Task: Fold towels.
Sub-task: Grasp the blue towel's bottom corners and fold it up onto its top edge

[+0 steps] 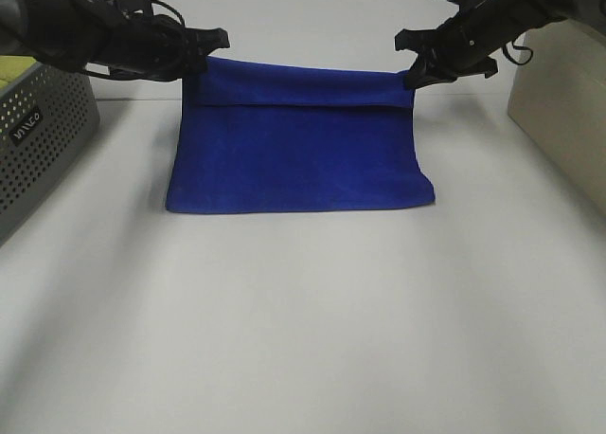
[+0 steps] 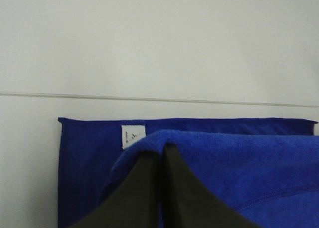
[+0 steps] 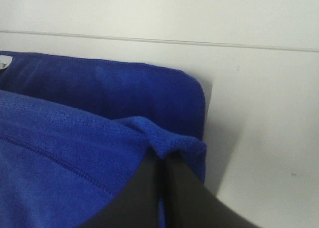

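Observation:
The royal-blue towel (image 1: 298, 150) lies on the white table (image 1: 303, 330), with its near edge flat and a fold line running across its far part. My left gripper (image 1: 202, 57) is shut on the towel's far left corner. In the left wrist view the closed fingers (image 2: 149, 188) pinch a raised blue layer (image 2: 239, 168) above the lower layer with the white tag (image 2: 132, 136). My right gripper (image 1: 414, 74) is shut on the far right corner. In the right wrist view its fingers (image 3: 144, 188) pinch the bunched hem (image 3: 169, 141) over the lower layer (image 3: 124, 88).
A grey perforated basket (image 1: 43, 135) stands at the left edge with a yellow-green cloth (image 1: 13, 69) in it. A beige box (image 1: 563, 107) stands at the right edge. Bare white table lies in front of the towel.

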